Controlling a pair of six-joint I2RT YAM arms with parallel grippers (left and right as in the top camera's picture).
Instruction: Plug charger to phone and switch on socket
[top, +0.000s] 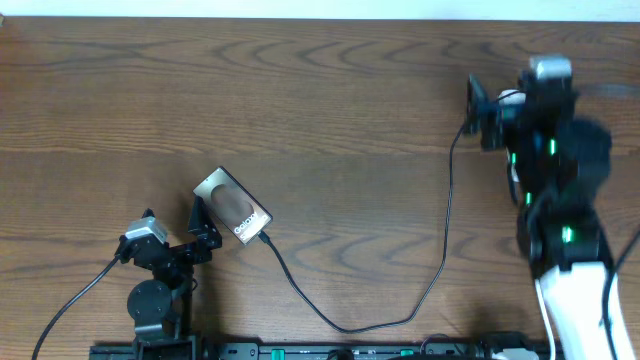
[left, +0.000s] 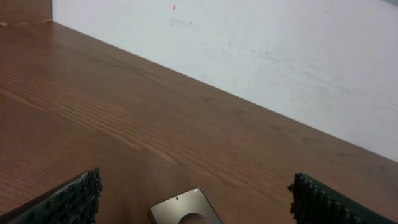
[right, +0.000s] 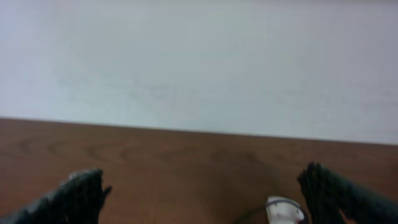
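The phone (top: 232, 207) lies tilted on the table at lower left, with white text on its silvery face. Its top end shows in the left wrist view (left: 185, 210). The charger (top: 440, 250), a thin black cable, runs from the phone's lower end, loops toward the front edge, then rises to the right arm. My left gripper (top: 201, 226) is open beside the phone, its fingers spread above the table. My right gripper (top: 476, 106) is open (right: 205, 186), with a rounded white piece (right: 285, 210) near its right finger where the cable ends. The socket is mostly hidden under the right arm.
The wooden table (top: 330, 90) ends at a white wall (left: 280, 56) at the back. The left arm's base (top: 150, 305) and a black rail (top: 300, 351) sit along the front edge. The right arm (top: 560, 200) covers the right side.
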